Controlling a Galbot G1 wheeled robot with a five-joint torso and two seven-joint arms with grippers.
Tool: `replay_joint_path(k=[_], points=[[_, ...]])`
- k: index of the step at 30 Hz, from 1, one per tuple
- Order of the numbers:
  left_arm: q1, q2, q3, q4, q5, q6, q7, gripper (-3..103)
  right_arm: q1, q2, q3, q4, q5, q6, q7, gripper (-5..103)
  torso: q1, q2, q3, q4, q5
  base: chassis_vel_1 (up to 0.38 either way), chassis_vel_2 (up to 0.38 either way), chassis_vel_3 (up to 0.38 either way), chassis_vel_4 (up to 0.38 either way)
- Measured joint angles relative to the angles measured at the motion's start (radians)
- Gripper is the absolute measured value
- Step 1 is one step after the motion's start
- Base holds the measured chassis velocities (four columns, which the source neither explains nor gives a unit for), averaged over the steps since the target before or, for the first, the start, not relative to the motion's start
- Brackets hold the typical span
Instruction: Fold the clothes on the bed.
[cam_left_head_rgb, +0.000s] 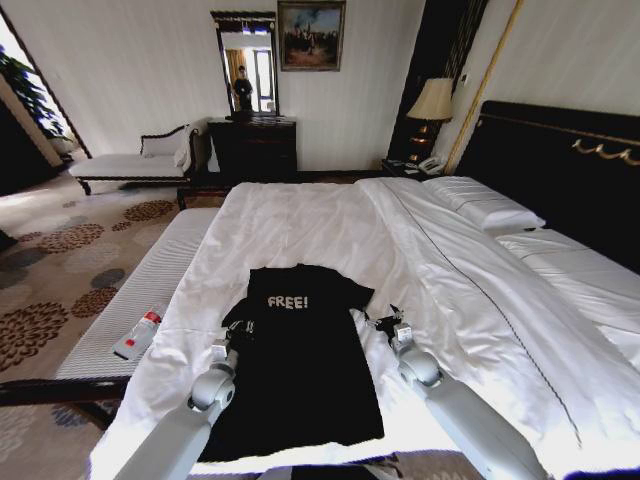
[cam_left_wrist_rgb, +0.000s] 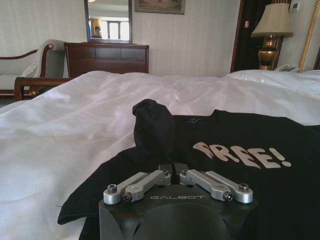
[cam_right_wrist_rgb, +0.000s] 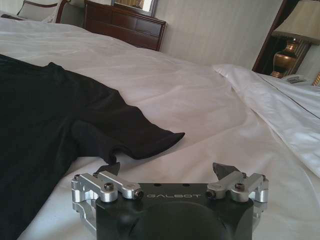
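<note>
1. The black T-shirt (cam_left_head_rgb: 300, 370) lay flat on the white duvet (cam_left_head_rgb: 300, 225) of the bed (cam_left_head_rgb: 560, 160), chest side up, with the white "FREE!" lettering (cam_left_head_rgb: 288, 302) showing.
2. Its long axis ran from the hem, near the robot, to the collar on the far side; the collar pointed away from the robot.
3. The left gripper (cam_left_wrist_rgb: 174, 172) had its fingers together, clamped on the left sleeve (cam_left_wrist_rgb: 152, 122), and this cloth stood up in a dark bunch just ahead of the fingers.
4. The right gripper (cam_right_wrist_rgb: 167, 172) had its fingers apart and held nothing; the right sleeve (cam_right_wrist_rgb: 145, 137) lay flat on the duvet just in front of the fingers.
5. The shirt appeared light, soft and limp, so it would probably sag and wrinkle when lifted, but it was not fragile.
6. The duvet under it was soft too, so a low pinch might catch the bedding.
7. A good hold for the right fingers seemed to be the sleeve edge or shoulder seam.
</note>
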Motion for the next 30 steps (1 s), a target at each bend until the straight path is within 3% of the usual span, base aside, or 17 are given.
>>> replay_joint_path(k=[17,30], points=[[-0.022,0.051,-0.067,-0.058,-0.074,0.011,-0.004,0,-0.006,0.002,0.003,0.004,-0.002,0.0,0.0,100,0.0,0.0,0.0,-0.0001,-0.0001,0.0,0.0,0.0,0.0],[-0.128,0.131,-0.163,-0.029,-0.28,0.065,-0.093,0,-0.014,0.008,0.01,0.017,-0.001,0.003,-0.006,100,0.0,0.0,0.0,-0.0001,-0.0001,0.0,0.0,0.0,0.0]])
